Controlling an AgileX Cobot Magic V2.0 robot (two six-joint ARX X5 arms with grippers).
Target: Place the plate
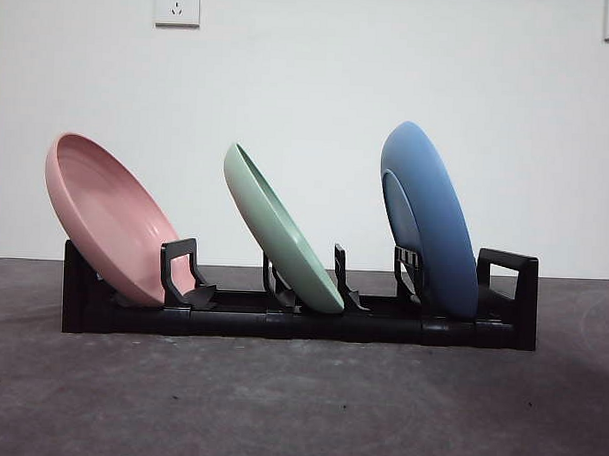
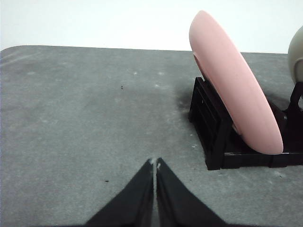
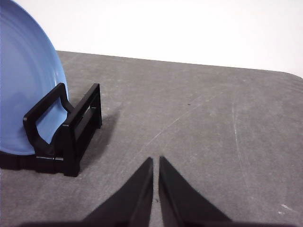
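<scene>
A black dish rack (image 1: 301,320) stands on the grey table and holds three plates on edge. A pink plate (image 1: 110,216) leans in the left slot, a green plate (image 1: 279,232) in the middle slot, and a blue plate (image 1: 430,217) in the right slot. My left gripper (image 2: 155,163) is shut and empty, low over the table beside the rack's pink-plate end (image 2: 236,85). My right gripper (image 3: 155,161) is shut and empty, low over the table beside the rack's blue-plate end (image 3: 23,80). Neither gripper shows in the front view.
A white wall with two power sockets (image 1: 177,3) stands behind the table. The grey tabletop (image 1: 298,408) stretches in front of the rack and out to both sides of it (image 2: 71,109) (image 3: 227,123).
</scene>
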